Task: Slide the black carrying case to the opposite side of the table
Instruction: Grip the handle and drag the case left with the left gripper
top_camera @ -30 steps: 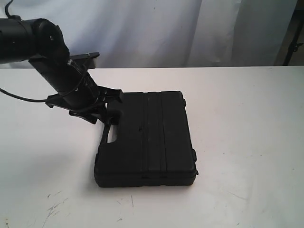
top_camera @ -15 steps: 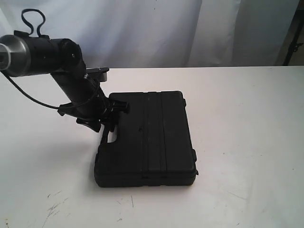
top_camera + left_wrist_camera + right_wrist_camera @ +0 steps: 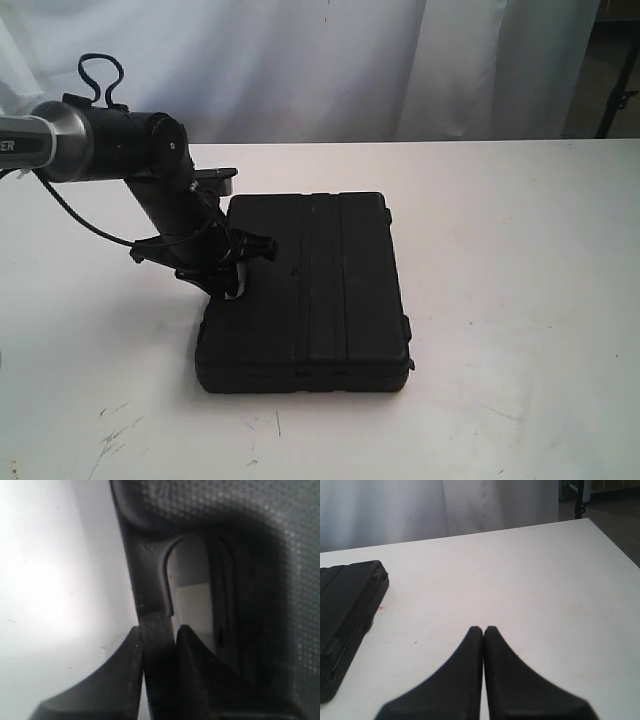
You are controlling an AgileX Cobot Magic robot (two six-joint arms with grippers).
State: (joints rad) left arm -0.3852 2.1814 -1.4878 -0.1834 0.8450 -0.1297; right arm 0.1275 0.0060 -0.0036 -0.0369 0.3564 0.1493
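The black carrying case (image 3: 320, 290) lies flat on the white table (image 3: 520, 250), a little left of the middle, with its handle on its left side. My left gripper (image 3: 233, 280) comes down at that side and is shut on the handle (image 3: 150, 595); in the left wrist view the handle bar runs between the two fingers of the left gripper (image 3: 157, 630). My right gripper (image 3: 483, 629) is shut on nothing, hovering above bare tabletop (image 3: 520, 570), with the case's edge (image 3: 345, 610) off to one side. The right gripper does not show in the exterior view.
White curtains (image 3: 330, 60) hang behind the table's far edge. Dark scratches (image 3: 115, 435) mark the tabletop near the front left. A small pink spot (image 3: 380, 608) sits beside the case. A black stand leg (image 3: 615, 100) shows at the far right.
The left arm has swung right and lowered, bringing its gripper from the case's far left corner onto the handle. The case has hardly shifted.
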